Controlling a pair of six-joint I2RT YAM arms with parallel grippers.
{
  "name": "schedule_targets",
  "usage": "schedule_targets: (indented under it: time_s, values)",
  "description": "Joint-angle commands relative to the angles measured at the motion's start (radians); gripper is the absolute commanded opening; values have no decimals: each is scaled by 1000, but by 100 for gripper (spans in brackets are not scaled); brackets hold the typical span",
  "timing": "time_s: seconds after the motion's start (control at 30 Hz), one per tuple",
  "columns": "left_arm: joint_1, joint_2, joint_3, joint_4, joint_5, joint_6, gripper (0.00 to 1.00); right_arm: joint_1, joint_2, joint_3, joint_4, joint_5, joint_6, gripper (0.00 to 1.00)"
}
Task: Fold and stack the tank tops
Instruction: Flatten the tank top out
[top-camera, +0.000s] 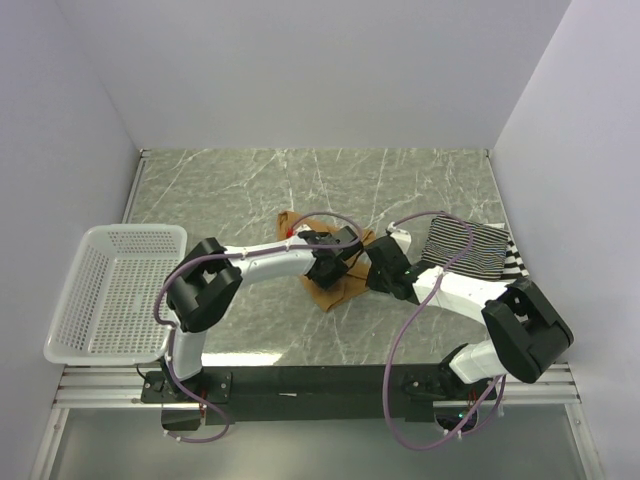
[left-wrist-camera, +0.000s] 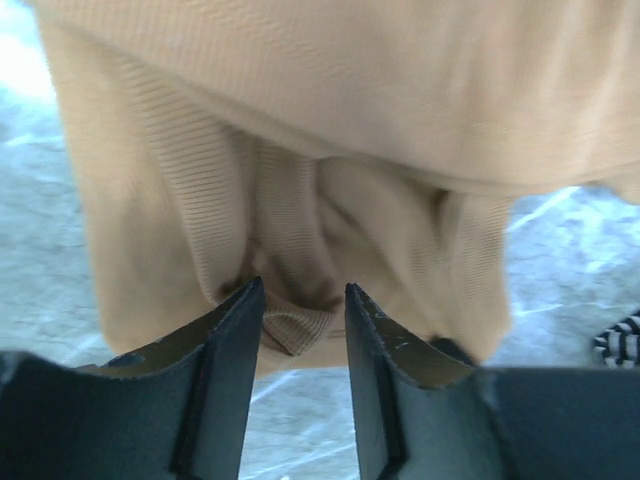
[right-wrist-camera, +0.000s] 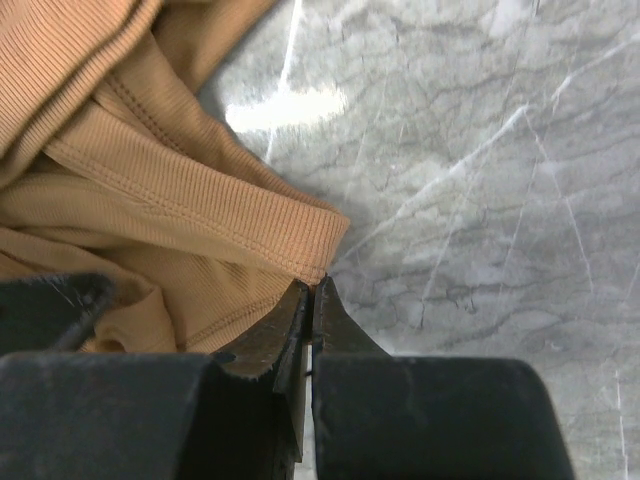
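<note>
- The tan top (top-camera: 332, 292) lay bunched near the front middle of the table (top-camera: 300, 180), between the two arms. It was not flat and no fold had been made.
- The left pincer (left-wrist-camera: 304, 292) stood narrowed on a gathered ridge of the tan cloth. Creases ran in toward its tips, but they stood apart, with no pinch on the tan top.
- The right pincer (right-wrist-camera: 312, 290) was fully closed, tips touching the hem corner. Could not tell whether any cloth was nipped.
- Judgement: the step in hand was spreading the tan top for folding.
- To do it well: take a single hem layer rather than a wad, and hold two corners well apart. Draw outward evenly and low so the rib knit lies untwisted. The right side probably needed a surer bite on the hem.
- The thin-striped top (top-camera: 465, 245) lay at the right edge, with the wide-striped top (top-camera: 514, 264) showing at its near corner. Both were near the right arm, so a rightward drag risked disturbing them.
- The white mesh basket (top-camera: 128, 232) sat at the left edge, well apart and not obstructing.
</note>
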Motion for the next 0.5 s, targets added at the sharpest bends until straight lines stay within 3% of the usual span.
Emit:
schedule_targets:
  time_s: [0.0, 0.2, 0.47]
  values:
    - [-11, -68, -33, -36, 10, -24, 45, -11, 5, -6, 52, 18, 1, 0]
    - [-11, -76, -30, -44, -9, -2, 51, -13, 8, -5, 52, 20, -2, 0]
    - [-11, -30, -66, -6, 37, 10, 50, -22, 11, -8, 55, 12, -7, 0]
